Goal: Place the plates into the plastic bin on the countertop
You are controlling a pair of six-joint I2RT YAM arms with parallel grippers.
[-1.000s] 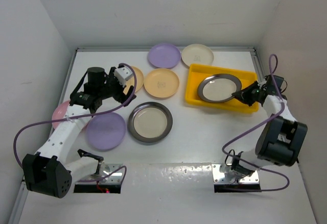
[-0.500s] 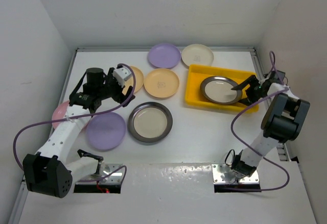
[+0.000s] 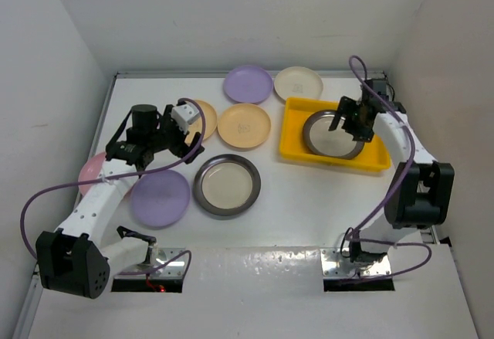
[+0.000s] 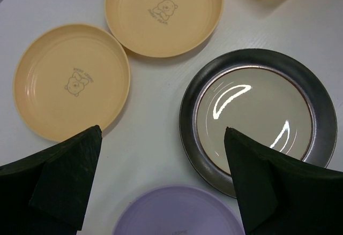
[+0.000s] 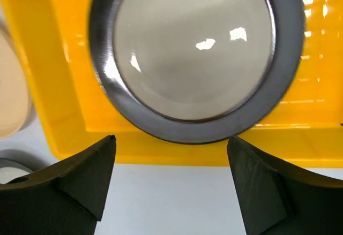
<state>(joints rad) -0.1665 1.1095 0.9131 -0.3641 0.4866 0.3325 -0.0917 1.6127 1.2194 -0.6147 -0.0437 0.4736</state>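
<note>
Since a second ago the right claw [image 3: 349, 125] has swung from the right end of the bin [image 3: 293, 144] to above its near side and released its plate. The left arm has not shifted.

Top view. One dark-rimmed plate [image 3: 333, 133] lies flat in the yellow bin, at the far right of the countertop [image 3: 309, 200]. That is the part done. Seven plates that I can see remain outside:
- a lilac plate [image 3: 248, 83] and a cream plate [image 3: 298, 83] by the far edge
- two orange plates [image 3: 244, 125] just nearer
- a second dark-rimmed plate [image 3: 226, 185] mid-countertop
- a near lilac plate [image 3: 160, 198] beside it
- a pink plate [image 3: 85, 175] at the left edge, partly under the left arm

Left wrist view. The left claw [image 4: 162, 154] is spread wide and empty, above bare countertop between three plates. The orange plates are matte, round and shallow, each with a small bear printed at its centre. The second dark-rimmed plate has a glossy cream well that catches the light.

Right wrist view. The right claw is spread wide, holds nothing, and hangs over the bin's wall. The bin is smooth, shiny plastic with low straight walls. Its plate looks hard and glazed, a dark metallic rim around a pale well.
</note>
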